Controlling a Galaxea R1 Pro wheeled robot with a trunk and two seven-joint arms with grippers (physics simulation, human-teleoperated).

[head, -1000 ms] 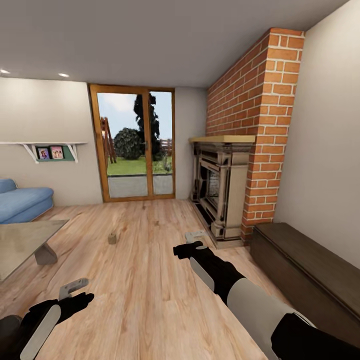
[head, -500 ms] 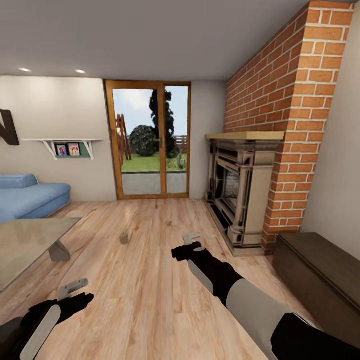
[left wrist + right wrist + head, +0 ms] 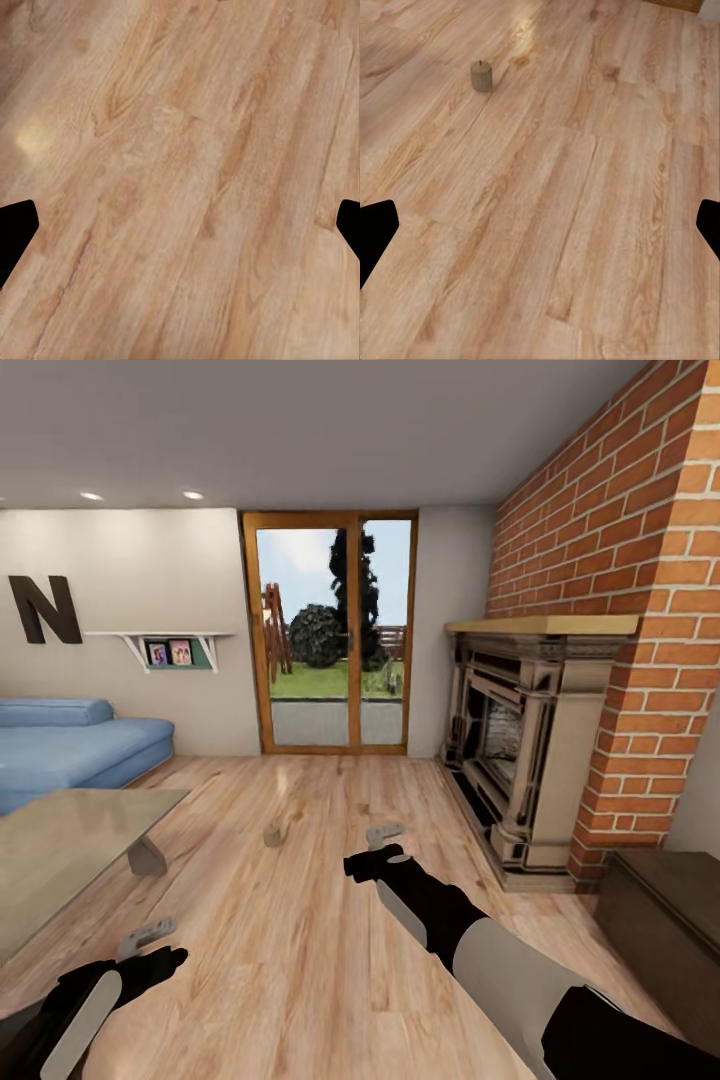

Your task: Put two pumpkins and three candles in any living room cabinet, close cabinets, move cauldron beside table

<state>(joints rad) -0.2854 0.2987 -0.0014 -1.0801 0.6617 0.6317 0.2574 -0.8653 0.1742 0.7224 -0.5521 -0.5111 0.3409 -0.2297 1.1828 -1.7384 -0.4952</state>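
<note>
Candle (image 3: 272,836) on the bare wood floor (image 3: 300,960): a short tan-beige cylinder standing upright, plain, with a small dark wick showing in the right wrist view (image 3: 481,76). It stands alone between the table (image 3: 60,850) and the fireplace (image 3: 525,750), ahead of the right gripper (image 3: 385,833) and well apart from it. The table's glossy grey top reaches in from the left of the head view, and the corner of the dark-brown cabinet (image 3: 665,920) sits low at the right, past the brick chimney (image 3: 640,610), its front shut as far as can be seen. Against half a second ago the whole head view has swung left: a large dark letter N (image 3: 45,608) is now fully on the wall, more of the blue sofa (image 3: 70,745) shows, and the cabinet has slid toward the edge; that is the camera turning, and the candle has not moved on the floor. Both arms keep the same pose before the trunk. The left gripper (image 3: 147,937) hangs low over the planks with its fingers spread, as both dark tips sit at opposite edges of the left wrist view; the right one is likewise spread and holds nothing. The room has pale walls, a white shelf (image 3: 170,645) with framed pictures, and a wood-framed glass door (image 3: 335,635) opening on a garden.
</note>
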